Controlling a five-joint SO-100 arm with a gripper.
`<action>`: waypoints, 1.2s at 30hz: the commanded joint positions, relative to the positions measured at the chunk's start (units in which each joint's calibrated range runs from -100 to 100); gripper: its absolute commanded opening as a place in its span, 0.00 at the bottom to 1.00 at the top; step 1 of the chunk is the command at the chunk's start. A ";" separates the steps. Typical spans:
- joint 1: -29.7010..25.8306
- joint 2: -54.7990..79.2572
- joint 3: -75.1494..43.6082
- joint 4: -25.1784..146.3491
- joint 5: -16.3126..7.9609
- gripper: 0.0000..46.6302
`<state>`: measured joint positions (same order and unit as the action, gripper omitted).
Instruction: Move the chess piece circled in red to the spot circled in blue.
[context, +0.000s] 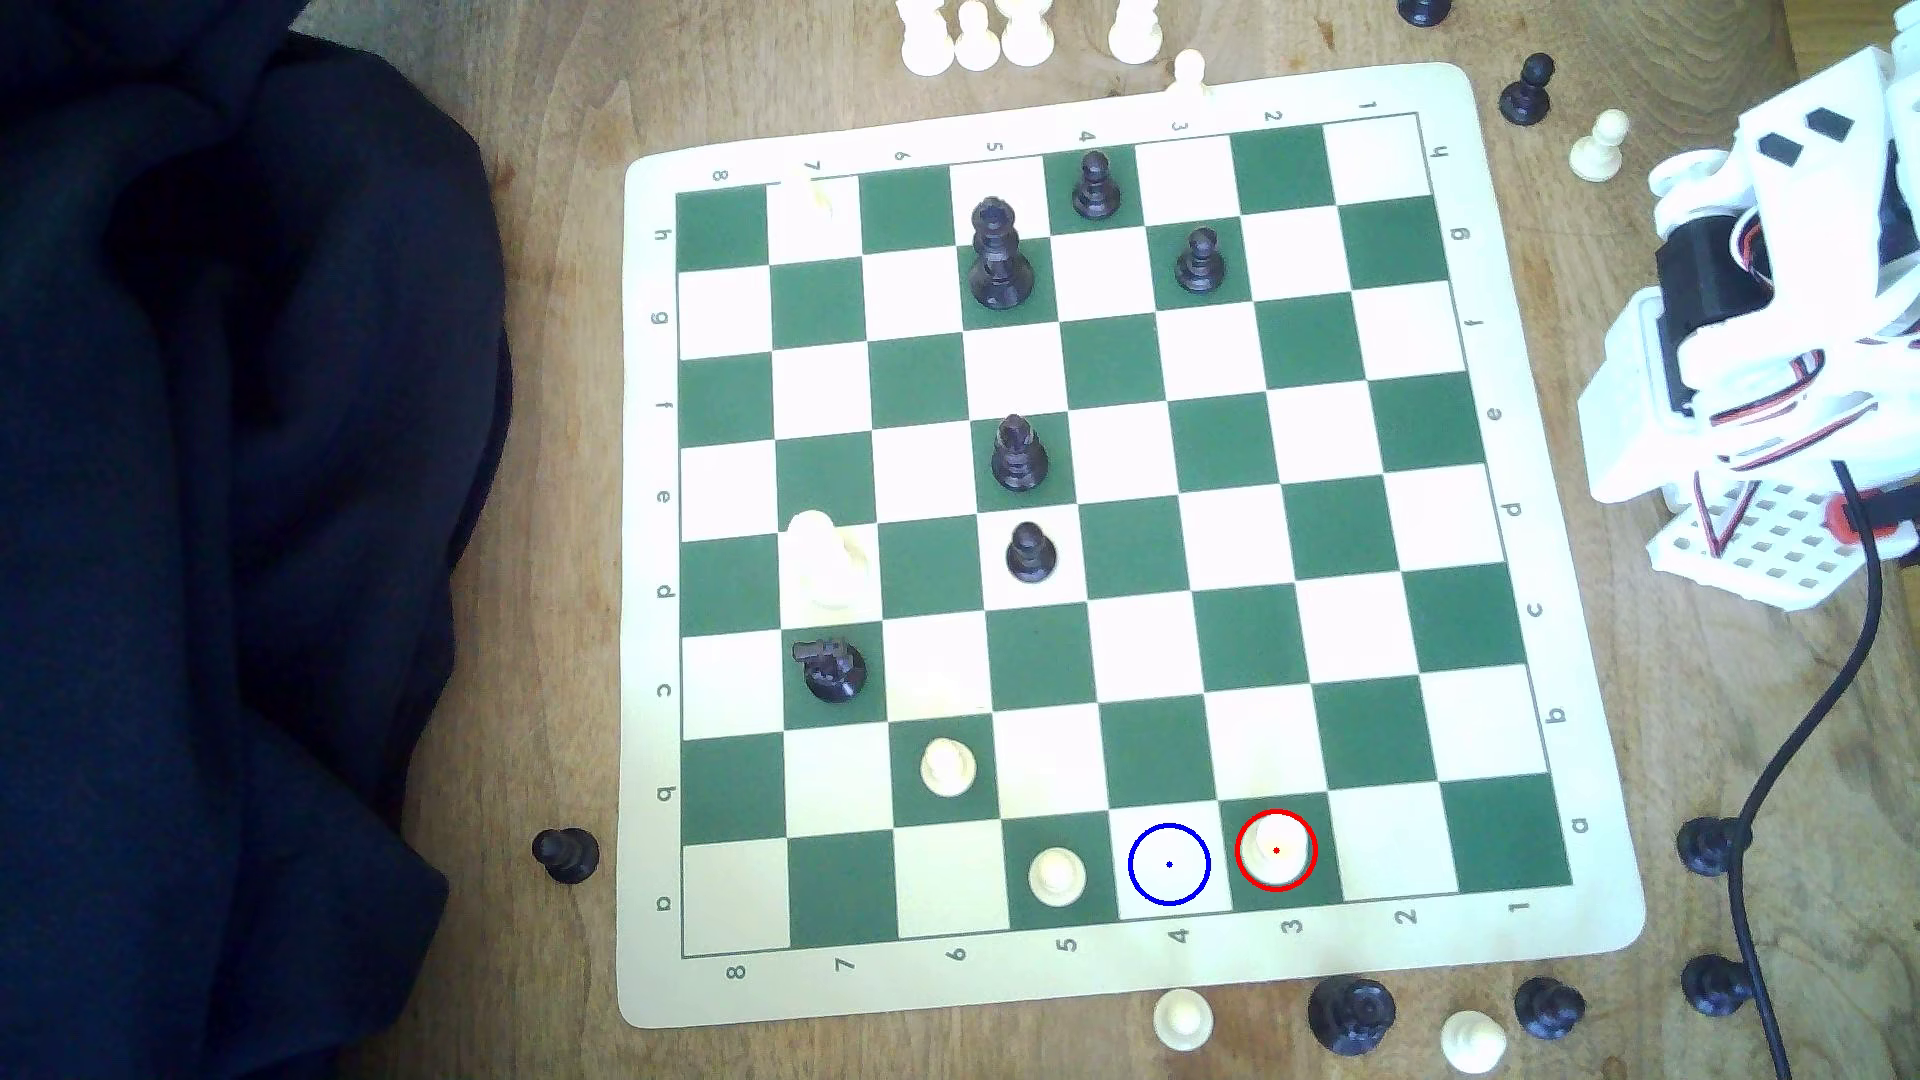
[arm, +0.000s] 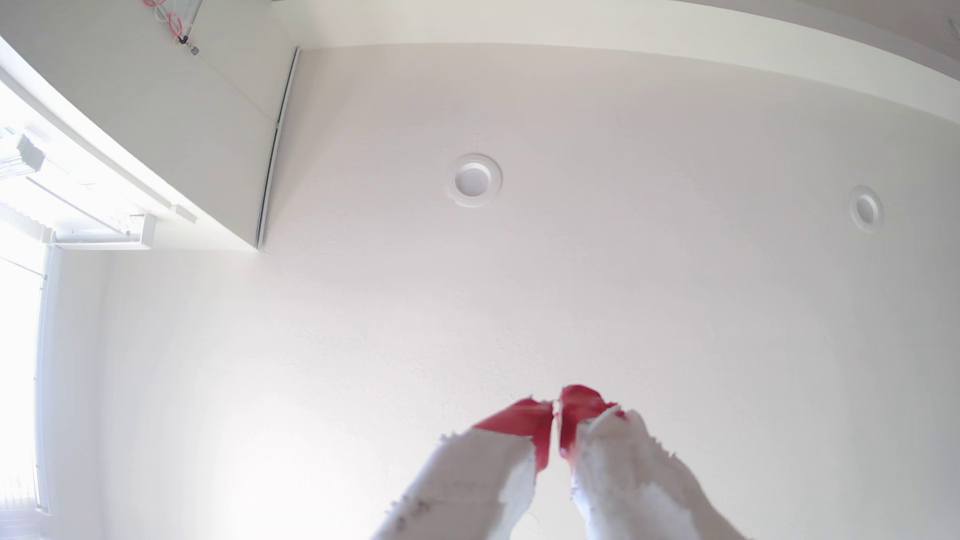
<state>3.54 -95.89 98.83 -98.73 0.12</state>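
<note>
**Pawn on the near row, claw pointed at the ceiling**

Your red-ringed pawn (context: 1276, 849) stood upright on a green square in the board's (context: 1132, 966) bottom row, in the file marked 3 along that edge. The blue-ringed square (context: 1169, 864) was the cream one touching it on the exterior view's left, and it was bare. One square further left stood another white pawn (context: 1057, 874), so the target sat between two pawns with one on each side. A third white pawn (context: 948, 767) stood one row up and further left.

The squares to the exterior view's right of your pawn were bare out to the board's corner, and the rows just above it were open too. The black pieces on the board clustered well apart from it, in the middle and upper files.

Below the board's bottom border, loose pieces lay on the desk (context: 551, 582): a white pawn (context: 1182, 1020) and a large black piece (context: 1351, 1015) close under the two ringed squares. A black cable (context: 1803, 748) ran down the desk past the board's right edge.

Your arm (context: 1766, 343) sat folded off the board's right side. In the wrist view the claw (arm: 555, 410) aimed at the ceiling (arm: 623, 291), its red tips nearly meeting with only a thin gap, gripping nothing.
</note>
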 joint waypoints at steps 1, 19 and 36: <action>0.33 0.05 1.08 -0.95 0.15 0.00; -1.47 0.05 0.54 49.01 -0.15 0.00; -13.90 11.51 -35.63 139.43 -0.34 0.28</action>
<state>-5.01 -91.54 77.86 25.34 0.07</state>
